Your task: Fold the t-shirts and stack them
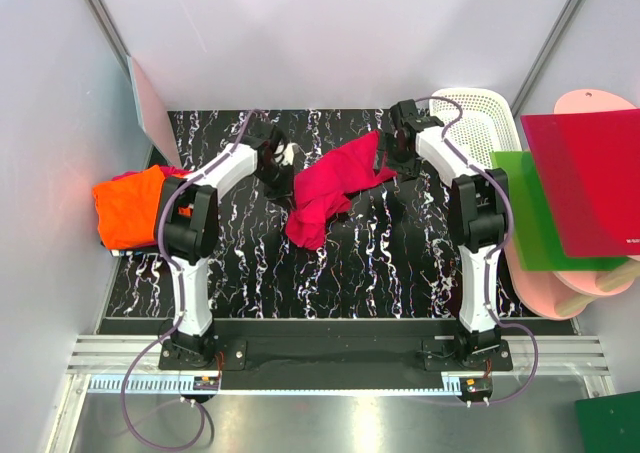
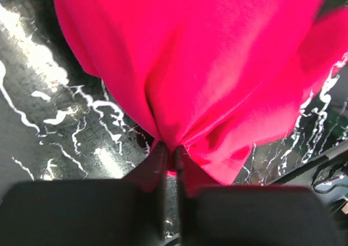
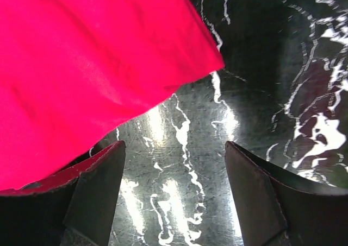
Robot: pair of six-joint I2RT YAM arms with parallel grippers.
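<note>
My left gripper [image 2: 169, 152] is clamped on a bunch of the crimson-pink cloth t-shirt [image 1: 330, 185] mid-table, and my right gripper [image 3: 174, 153] is spread wide at its other end. The bright orange cloth t-shirt [image 1: 130, 205] is crumpled at the left.

crimson-pink t-shirt [image 1: 330, 188]: one plain crimson-pink all over, seen from both my wrists.
orange t-shirt [image 1: 128, 208]: plain bright orange.
table [image 1: 380, 263]: black, streaked with white marble veins.
red board [image 1: 585, 183]: flat red.
green board [image 1: 525, 218]: flat green.
basket [image 1: 480, 123]: white.
my arms [image 1: 192, 293]: white links, black joints and black bases.
</note>
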